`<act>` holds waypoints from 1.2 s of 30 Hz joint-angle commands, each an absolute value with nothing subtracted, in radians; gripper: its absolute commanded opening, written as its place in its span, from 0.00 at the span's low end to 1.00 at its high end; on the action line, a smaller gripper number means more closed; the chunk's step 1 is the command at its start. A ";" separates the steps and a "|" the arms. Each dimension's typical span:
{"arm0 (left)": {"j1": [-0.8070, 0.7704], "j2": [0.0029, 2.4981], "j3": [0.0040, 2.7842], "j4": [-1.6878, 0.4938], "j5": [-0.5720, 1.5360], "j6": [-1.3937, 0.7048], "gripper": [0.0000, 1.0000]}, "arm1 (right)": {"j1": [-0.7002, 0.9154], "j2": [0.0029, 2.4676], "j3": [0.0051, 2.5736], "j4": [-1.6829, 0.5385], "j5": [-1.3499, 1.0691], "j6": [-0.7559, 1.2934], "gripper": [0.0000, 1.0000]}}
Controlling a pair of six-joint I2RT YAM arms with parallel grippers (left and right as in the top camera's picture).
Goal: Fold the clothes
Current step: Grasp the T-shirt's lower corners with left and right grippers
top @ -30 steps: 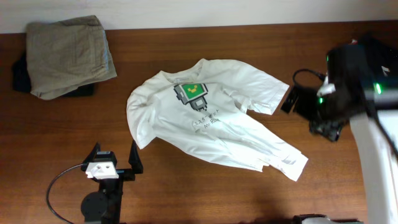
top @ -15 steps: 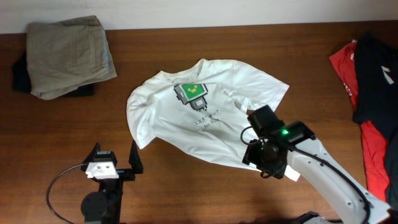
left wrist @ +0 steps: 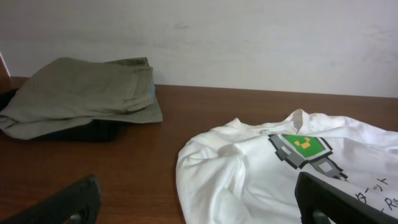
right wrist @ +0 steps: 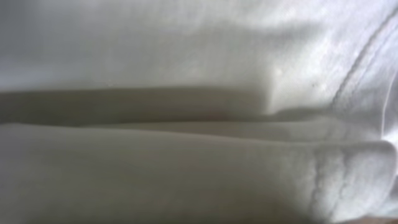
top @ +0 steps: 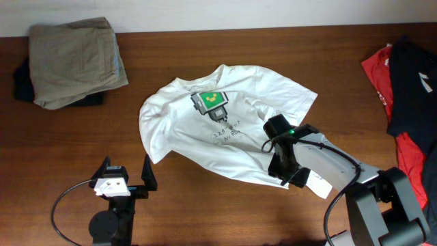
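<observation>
The clothes, a white T-shirt (top: pixel 205 137) with a green-and-black print (top: pixel 209 102), lie spread out and slightly crumpled on the brown table, collar toward the back. My right gripper (top: pixel 285 174) is pressed down onto the shirt's lower right part near the hem. White fabric (right wrist: pixel 186 93) fills the right wrist view and hides its fingers, so their state does not show. My left gripper (top: pixel 126 179) stands open near the front edge, just left of the shirt, with nothing between its fingers. Its own view shows the shirt (left wrist: pixel 249 168) ahead and to the right.
A folded khaki-grey garment (top: pixel 75 60) lies at the back left on top of a dark one (top: pixel 22 82). Red and black garments (top: pixel 406 89) are piled at the right edge. A pale wall (left wrist: pixel 249 37) closes the back.
My right arm has swung in from the far right and come down on the shirt's lower right part, then shifted slightly up and left. The left arm has not moved.
</observation>
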State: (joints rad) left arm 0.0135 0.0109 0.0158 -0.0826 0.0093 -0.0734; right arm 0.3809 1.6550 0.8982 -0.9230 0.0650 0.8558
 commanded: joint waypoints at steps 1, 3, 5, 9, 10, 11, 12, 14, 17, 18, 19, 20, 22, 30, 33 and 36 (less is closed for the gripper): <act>0.015 0.006 0.009 -0.083 0.003 -0.086 0.99 | 0.377 1.656 0.894 -0.901 0.087 0.842 0.51; 0.015 0.006 0.009 -0.083 0.003 -0.086 0.99 | 0.377 1.656 0.894 -0.881 0.080 0.842 0.51; 0.015 0.006 0.009 -0.083 0.003 -0.086 0.99 | 0.377 1.656 0.894 -0.878 0.080 0.842 0.44; 0.015 0.006 0.009 -0.083 0.003 -0.086 0.99 | 0.377 1.656 0.894 -0.866 0.083 0.843 0.31; 0.015 0.006 0.009 -0.083 0.003 -0.086 0.99 | 0.377 1.656 0.894 -0.865 0.084 0.843 0.25; 0.015 0.006 0.009 -0.083 0.003 -0.086 0.99 | 0.377 1.656 0.894 -0.862 0.084 0.843 0.21; 0.015 0.006 0.009 -0.083 0.003 -0.086 0.99 | 0.377 1.656 0.894 -0.862 0.084 0.843 0.18; 0.015 0.006 0.009 -0.083 0.003 -0.086 0.99 | 0.377 1.656 0.894 -0.858 0.092 0.847 0.09; 0.015 0.006 0.009 -0.083 0.003 -0.086 0.99 | 0.377 1.656 0.894 -0.854 0.117 0.873 0.04; 0.015 0.006 0.009 -0.083 0.003 -0.086 0.99 | 0.377 1.655 0.896 -0.854 0.118 0.873 0.04; 0.015 0.006 0.009 -0.083 0.003 -0.085 0.99 | 0.377 1.653 0.896 -0.854 0.123 0.873 0.04; 0.015 0.006 0.009 -0.083 0.002 -0.085 0.99 | 0.377 1.650 0.896 -0.854 0.125 0.873 0.04; 0.015 0.006 0.009 -0.083 0.007 -0.086 0.99 | 0.377 1.649 0.896 -0.851 0.126 0.873 0.04; 0.015 0.008 0.022 0.112 0.300 -0.118 0.99 | 0.377 1.649 0.896 -0.844 0.126 0.873 0.04; 0.015 0.089 0.114 0.010 0.301 -0.139 0.99 | 0.377 1.649 0.896 -0.844 0.125 0.873 0.04; 0.016 0.315 0.284 -0.173 0.301 -0.121 0.99 | 0.377 1.649 0.896 -0.844 0.125 0.873 0.04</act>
